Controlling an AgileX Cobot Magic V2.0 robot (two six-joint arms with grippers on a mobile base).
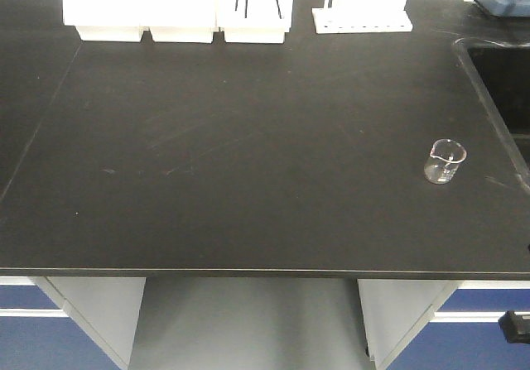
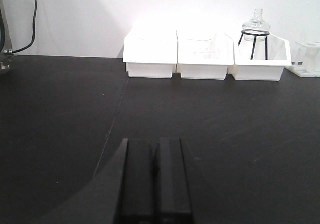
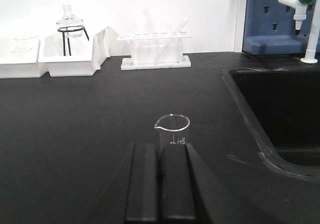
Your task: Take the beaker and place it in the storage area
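The beaker [image 1: 445,160], small, clear and empty, stands upright on the black benchtop [image 1: 248,163] near its right side, close to the sink. In the right wrist view the beaker [image 3: 172,130] sits just beyond my right gripper [image 3: 160,146], slightly right of the fingertips and apart from them. That gripper is shut with nothing between its fingers. My left gripper [image 2: 155,141] is also shut and empty, hovering over bare benchtop far from the beaker. Only the tip of my right gripper shows in the front view, at the lower right edge. The storage area is out of view.
Three white bins [image 1: 182,14] line the back edge, one holding a glass flask on a wire stand [image 2: 256,26]. A white test-tube rack [image 1: 362,18] stands to their right. A sunken sink [image 1: 505,80] with a green-capped tap [image 3: 306,3] bounds the right side.
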